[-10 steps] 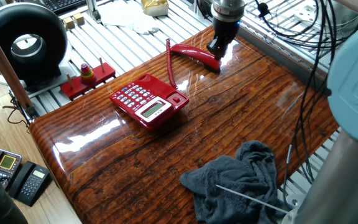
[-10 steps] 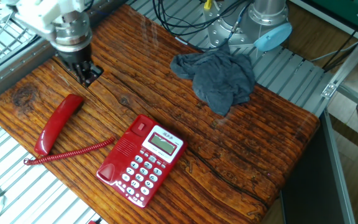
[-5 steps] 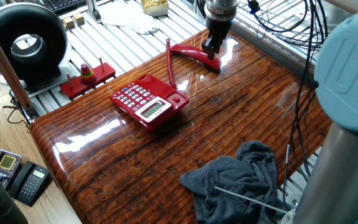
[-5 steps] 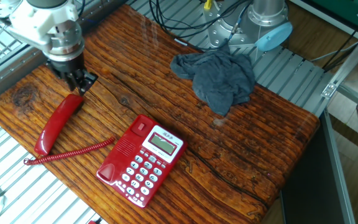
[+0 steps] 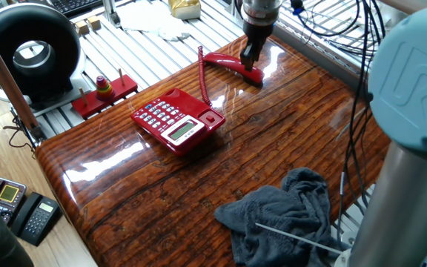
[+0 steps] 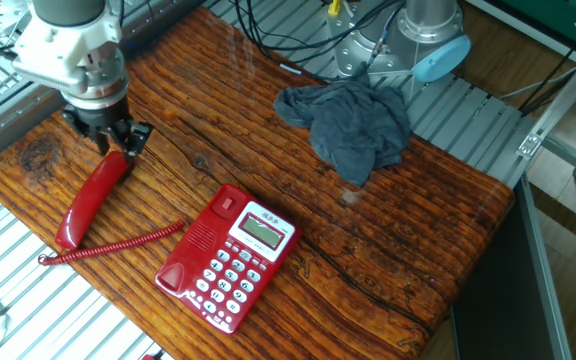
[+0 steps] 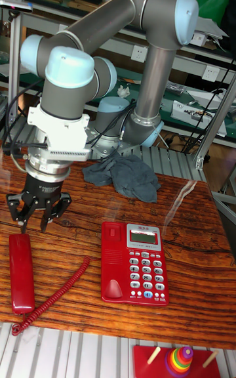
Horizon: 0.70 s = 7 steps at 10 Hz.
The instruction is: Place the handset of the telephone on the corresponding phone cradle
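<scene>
The red handset [image 6: 86,200] lies flat on the wooden table, off its base, with its coiled cord [image 6: 118,243] trailing to the telephone [image 6: 230,256]. My gripper [image 6: 116,150] points down over the handset's far end, open, its fingers still above it. In the tall fixed view the gripper [image 7: 34,222] hangs just above the upper tip of the handset [image 7: 21,273]. The phone cradle [image 7: 113,265] is the bare red strip left of the keypad of the telephone [image 7: 134,263]. The one fixed view shows my gripper [image 5: 250,58] at the handset [image 5: 232,64], behind the telephone [image 5: 178,120].
A crumpled grey cloth [image 6: 348,122] lies on the table near the arm's base. Cables [image 6: 298,30] run past the table's edge. A ring-stacker toy [image 5: 104,87] and a black round device [image 5: 28,52] sit beside the table, and two dark phones [image 5: 21,209] lie on the floor.
My gripper has moved from beside the handset's end to directly over it and come lower. Handset, cord and telephone have not moved.
</scene>
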Each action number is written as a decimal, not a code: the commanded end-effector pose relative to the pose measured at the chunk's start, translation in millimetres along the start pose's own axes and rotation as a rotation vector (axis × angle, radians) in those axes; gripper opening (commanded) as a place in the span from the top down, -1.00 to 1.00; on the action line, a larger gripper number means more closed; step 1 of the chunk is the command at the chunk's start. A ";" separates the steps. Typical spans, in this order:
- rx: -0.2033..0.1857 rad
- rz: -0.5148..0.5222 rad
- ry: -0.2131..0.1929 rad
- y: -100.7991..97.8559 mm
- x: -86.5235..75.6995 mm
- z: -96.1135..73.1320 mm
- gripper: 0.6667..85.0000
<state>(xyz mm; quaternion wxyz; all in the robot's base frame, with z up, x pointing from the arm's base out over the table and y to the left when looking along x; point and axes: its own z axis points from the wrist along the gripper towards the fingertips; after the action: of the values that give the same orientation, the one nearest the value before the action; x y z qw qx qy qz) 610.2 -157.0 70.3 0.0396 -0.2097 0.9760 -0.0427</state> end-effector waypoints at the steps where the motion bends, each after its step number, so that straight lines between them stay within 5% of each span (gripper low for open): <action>1: 0.024 -0.064 -0.031 -11.5 -13.4 10.4 -0.01; 2: 0.046 -0.077 -0.044 -17.5 -17.9 12.0 -0.04; 7: 0.021 -0.053 -0.119 -11.6 -37.7 13.3 -0.17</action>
<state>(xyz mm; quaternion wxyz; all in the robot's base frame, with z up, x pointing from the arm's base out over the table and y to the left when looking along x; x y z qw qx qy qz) 639.1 -160.5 60.2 0.0746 -0.2420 0.9658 -0.0555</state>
